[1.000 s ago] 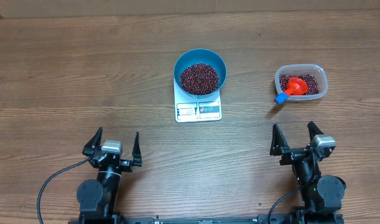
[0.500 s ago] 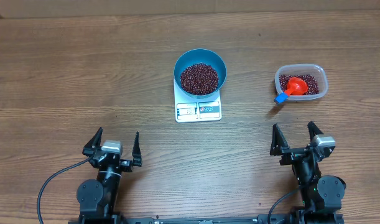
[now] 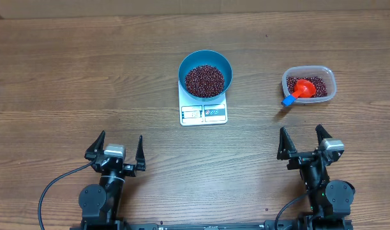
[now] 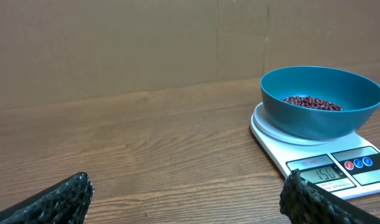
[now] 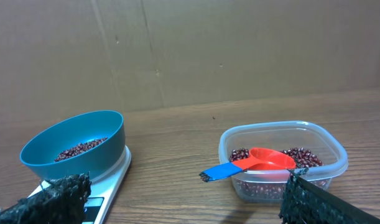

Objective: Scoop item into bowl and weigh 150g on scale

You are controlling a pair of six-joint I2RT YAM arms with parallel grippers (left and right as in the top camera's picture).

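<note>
A blue bowl holding dark red-brown beans stands on the white scale at mid-table. From the left wrist the bowl and scale appear at right, the display reading 150. My left gripper rests open near the front left, nothing between its fingers. My right gripper is open at the front right, below the clear container. In the right wrist view the bowl is at left.
A clear plastic container of beans sits at right with a red scoop lying in it, its blue handle sticking over the left rim; the right wrist shows that container and scoop close ahead. A brown wall backs the table.
</note>
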